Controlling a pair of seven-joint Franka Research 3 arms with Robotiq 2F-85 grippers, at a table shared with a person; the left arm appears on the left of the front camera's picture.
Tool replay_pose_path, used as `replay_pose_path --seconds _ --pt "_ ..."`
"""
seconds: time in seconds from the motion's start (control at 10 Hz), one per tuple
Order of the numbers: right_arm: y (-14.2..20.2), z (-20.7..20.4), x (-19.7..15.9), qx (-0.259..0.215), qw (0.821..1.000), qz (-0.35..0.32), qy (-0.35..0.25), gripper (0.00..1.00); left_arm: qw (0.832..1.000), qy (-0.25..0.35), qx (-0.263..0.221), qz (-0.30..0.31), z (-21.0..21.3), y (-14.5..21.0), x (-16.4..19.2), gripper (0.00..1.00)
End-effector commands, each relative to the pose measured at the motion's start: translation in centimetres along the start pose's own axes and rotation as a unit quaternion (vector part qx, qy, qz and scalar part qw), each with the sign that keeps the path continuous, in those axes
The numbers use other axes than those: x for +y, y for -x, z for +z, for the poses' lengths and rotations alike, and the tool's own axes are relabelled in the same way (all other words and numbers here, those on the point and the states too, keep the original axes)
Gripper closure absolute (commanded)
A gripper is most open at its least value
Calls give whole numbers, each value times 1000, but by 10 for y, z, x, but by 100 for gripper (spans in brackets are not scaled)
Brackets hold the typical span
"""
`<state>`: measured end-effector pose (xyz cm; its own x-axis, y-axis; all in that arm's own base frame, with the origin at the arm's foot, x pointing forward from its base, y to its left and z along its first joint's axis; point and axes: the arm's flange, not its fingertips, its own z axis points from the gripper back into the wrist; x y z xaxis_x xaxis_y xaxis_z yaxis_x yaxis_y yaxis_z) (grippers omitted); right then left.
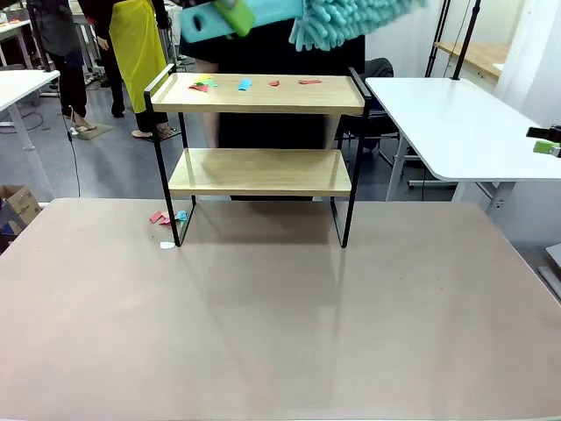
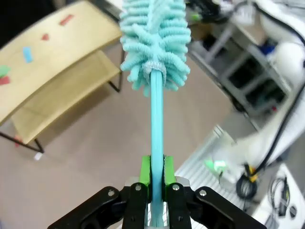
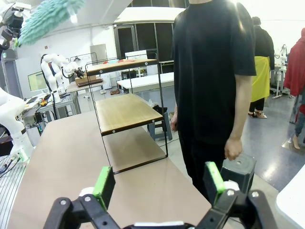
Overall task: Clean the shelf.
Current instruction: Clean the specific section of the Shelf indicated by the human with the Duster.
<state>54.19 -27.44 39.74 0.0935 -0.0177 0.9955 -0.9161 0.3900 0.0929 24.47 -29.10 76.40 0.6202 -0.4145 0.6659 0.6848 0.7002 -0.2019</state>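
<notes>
Approach stage, judged from the layout: the sweep has not yet begun. The left pincer [image 2: 156, 167] is closed tight on the handle [image 2: 156, 119] of the duster [image 2: 155, 43] and holds it above the shelf [image 1: 261, 172], clear of the boards. The shelf stands on the far middle part of the worktop [image 1: 280, 333], with a person [image 3: 209, 71] directly behind it. The right pincer [image 3: 159, 183] is spread wide and holds nothing; it sits off to the right of the worktop.

Next move, as estimated:
- Lower the duster head onto the top board.
- Draw it across the scraps [image 1: 245, 84] that lie along the far left and middle of that board.
- Sweep toward the near or far edge, since the raised side rails close off both ends.
- Keep contact light; the frame is slender and may shift under side load.

More scraps [image 1: 166, 217] lie on the worktop just beside the shelf's near left foot.

Materials and shapes:
- Shelf boards: light wood, flat, rectangular, smooth matt finish.
- Frame: thin black metal rod, straight legs, low rail at each end of the top board.
- Duster head: teal chenille, thick soft fingers in a fluffy bundle.
- Handle: straight, narrow teal plastic strip.
- Scraps: small, thin, flat pieces in red, blue and green; they look like paper.
- Worktop: pale beige, smooth, with slight sheen.
</notes>
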Motion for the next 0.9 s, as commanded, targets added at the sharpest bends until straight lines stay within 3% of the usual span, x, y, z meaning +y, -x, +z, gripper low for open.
replay_pose_path --seconds 0.0,0.1,0.3,0.8 --pt "-4 -2 0 -1 1000 3 -1 0 992 -113 7 58 -9 -27 -38 87" --pt "-4 -2 0 -1 1000 3 -1 0 980 -175 -9 99 -15 -44 -55 87" --pt "-4 -2 0 -1 1000 3 -1 0 971 -210 23 108 -38 -83 -82 87" --pt "-4 -2 0 -1 1000 3 -1 0 946 -281 86 137 -129 -169 -105 87"
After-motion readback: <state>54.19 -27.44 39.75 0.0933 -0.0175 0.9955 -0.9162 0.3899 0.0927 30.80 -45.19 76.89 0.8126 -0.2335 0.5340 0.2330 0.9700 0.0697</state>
